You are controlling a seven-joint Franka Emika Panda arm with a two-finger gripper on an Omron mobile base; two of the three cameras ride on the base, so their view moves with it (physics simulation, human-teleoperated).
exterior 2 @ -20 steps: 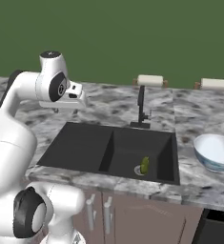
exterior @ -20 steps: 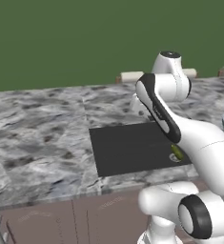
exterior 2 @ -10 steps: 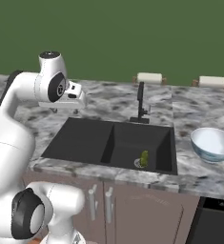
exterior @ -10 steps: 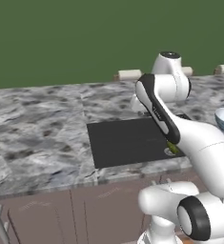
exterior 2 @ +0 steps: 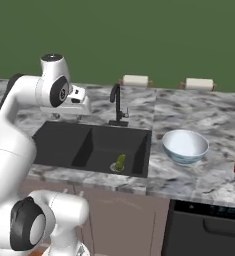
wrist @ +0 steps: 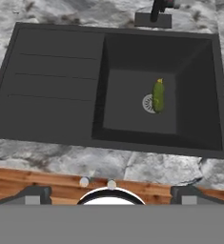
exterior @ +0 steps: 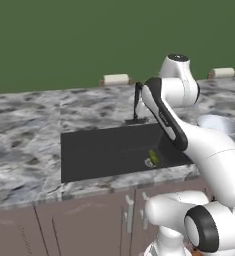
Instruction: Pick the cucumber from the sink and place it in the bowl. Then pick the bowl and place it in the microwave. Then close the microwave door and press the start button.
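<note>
Cucumber [wrist: 158, 96] beside sink [wrist: 56, 102] drain.
Right base view adds bowl [exterior 2: 185, 146] on counter [exterior 2: 209, 120]; pincer [wrist: 111, 190] open, empty.

The arm [exterior 2: 19, 130] is built of glossy white, rounded shells joined by dark grey rings at the joints. A black strip runs along one link [exterior: 161, 112] in the left base view. Round dark-rimmed caps close the joints, and the hand [exterior 2: 75, 100] is a blocky white piece.
</note>
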